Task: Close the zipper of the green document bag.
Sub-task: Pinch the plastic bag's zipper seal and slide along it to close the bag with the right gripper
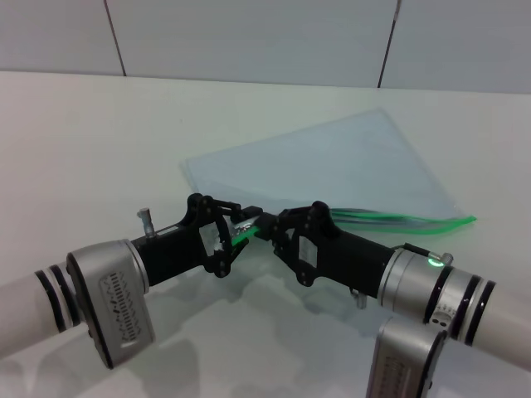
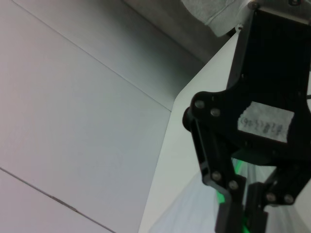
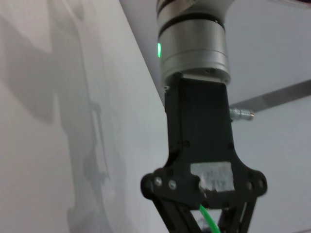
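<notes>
The green document bag (image 1: 332, 162) lies on the white table with its near edge held up, pale and translucent. Its zipper (image 1: 415, 222) runs along the near edge as a bright green strip, and the two sides gape apart towards the right end. My left gripper (image 1: 238, 229) and right gripper (image 1: 272, 227) meet tip to tip at the strip's left end, each shut on the green edge. The slider tab is hidden between the fingers. The wrist views show a black gripper pinching the green strip (image 2: 221, 198) (image 3: 210, 221) from close up.
The white table (image 1: 99, 141) stretches out on all sides of the bag. A tiled wall (image 1: 249, 37) stands behind it. Both forearms lie low over the table's near part.
</notes>
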Available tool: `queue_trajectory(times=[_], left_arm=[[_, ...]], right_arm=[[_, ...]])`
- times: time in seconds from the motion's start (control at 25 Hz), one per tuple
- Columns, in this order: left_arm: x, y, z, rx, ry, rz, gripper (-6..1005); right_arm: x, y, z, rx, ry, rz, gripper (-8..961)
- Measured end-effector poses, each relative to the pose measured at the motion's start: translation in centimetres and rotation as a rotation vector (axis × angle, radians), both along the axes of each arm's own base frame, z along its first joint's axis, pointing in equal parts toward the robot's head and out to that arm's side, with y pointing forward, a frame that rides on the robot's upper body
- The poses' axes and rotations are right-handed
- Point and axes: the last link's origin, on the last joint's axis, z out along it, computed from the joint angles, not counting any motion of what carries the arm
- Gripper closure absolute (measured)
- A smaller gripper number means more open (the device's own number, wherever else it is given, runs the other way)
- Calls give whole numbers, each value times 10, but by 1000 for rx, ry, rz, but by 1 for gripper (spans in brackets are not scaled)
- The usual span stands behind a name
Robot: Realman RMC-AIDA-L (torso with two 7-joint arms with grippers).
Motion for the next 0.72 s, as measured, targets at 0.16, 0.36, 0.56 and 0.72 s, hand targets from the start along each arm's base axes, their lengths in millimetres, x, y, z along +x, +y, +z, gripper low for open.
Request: queue_trajectory(times=[0.16, 0.36, 0.56, 0.72], left_arm=[[0, 0, 0, 0, 1, 1, 943], [0, 0, 0, 0, 1, 1, 943], [0, 0, 0, 2, 2, -2, 943], [-1, 0, 1, 8, 0, 0, 943]], right_arm=[[2, 1, 2, 17, 13, -24, 879], [5, 2, 3, 24, 16, -35, 878], [8, 2, 6, 40, 24, -58, 878], [12, 4, 7, 51, 19, -86, 878]])
